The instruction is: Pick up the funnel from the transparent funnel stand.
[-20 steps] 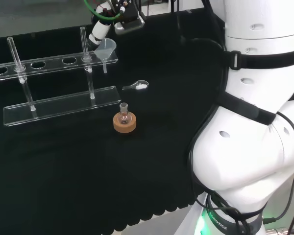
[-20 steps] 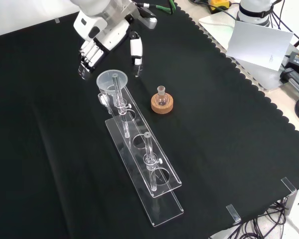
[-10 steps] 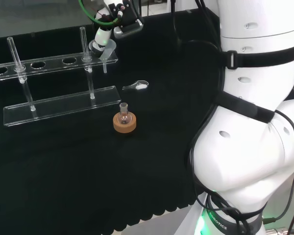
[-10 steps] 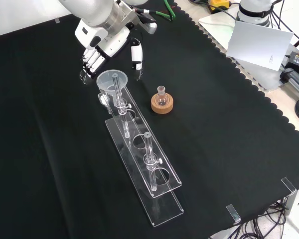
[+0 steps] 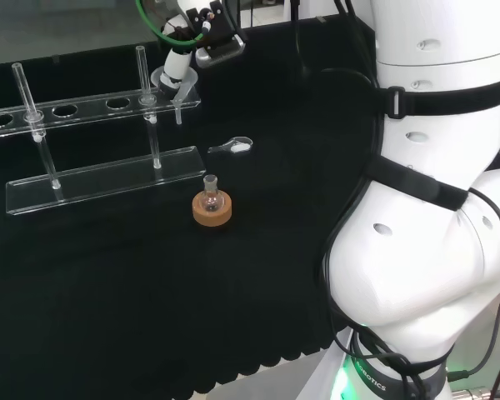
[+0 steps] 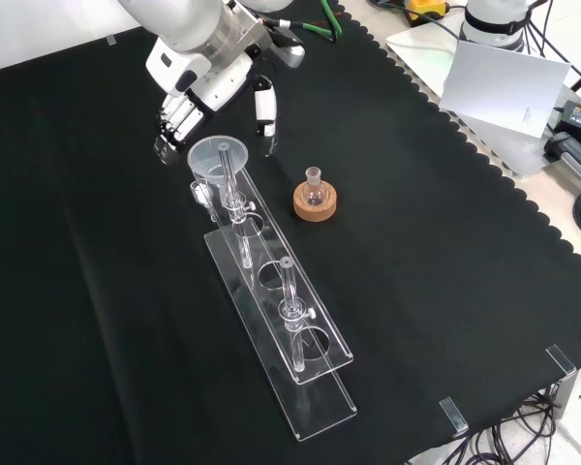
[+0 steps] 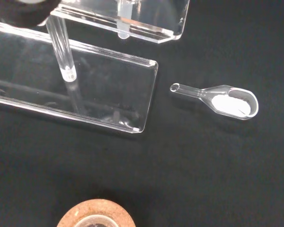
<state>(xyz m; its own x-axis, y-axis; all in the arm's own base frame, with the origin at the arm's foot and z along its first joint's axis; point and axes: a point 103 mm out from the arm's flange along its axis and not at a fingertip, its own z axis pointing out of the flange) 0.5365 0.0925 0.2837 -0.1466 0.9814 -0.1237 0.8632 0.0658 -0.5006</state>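
While the small clear cone-shaped funnel point(image 6: 218, 158) sits with its stem dropped through the end hole of the transparent two-tier acrylic funnel stand point(image 6: 277, 320), the black and white hand point(image 6: 189, 105) hangs just beyond it in the front view, fingers on one side and thumb on the other, spread and only slightly bent, with nothing between them. From the head view the hand point(image 5: 177, 60) stands right over that same end of the stand point(image 5: 100, 181), close above the funnel's rim.

Judging by its thin clear walls, the funnel should be very light and stiff, smooth enough to slip, and liable to crack or chip if squeezed hard or knocked against the stand. The wide mouth is the sensible place to hold it: fingers and thumb on opposite sides of the cone just under the rim, where the flare gives something to catch on. Its stem is narrow and caged by the hole, so the lift probably has to go straight up until the stem clears the upper plate; any tilt could jam it or drag the light stand along.

Nearby on the black-cloth surface point(image 6: 445, 252) stand a small glass flask on a cork ring point(image 6: 315, 200) and, in the wrist view, a clear glass scoop holding white powder point(image 7: 221, 99), both apart from the stand.
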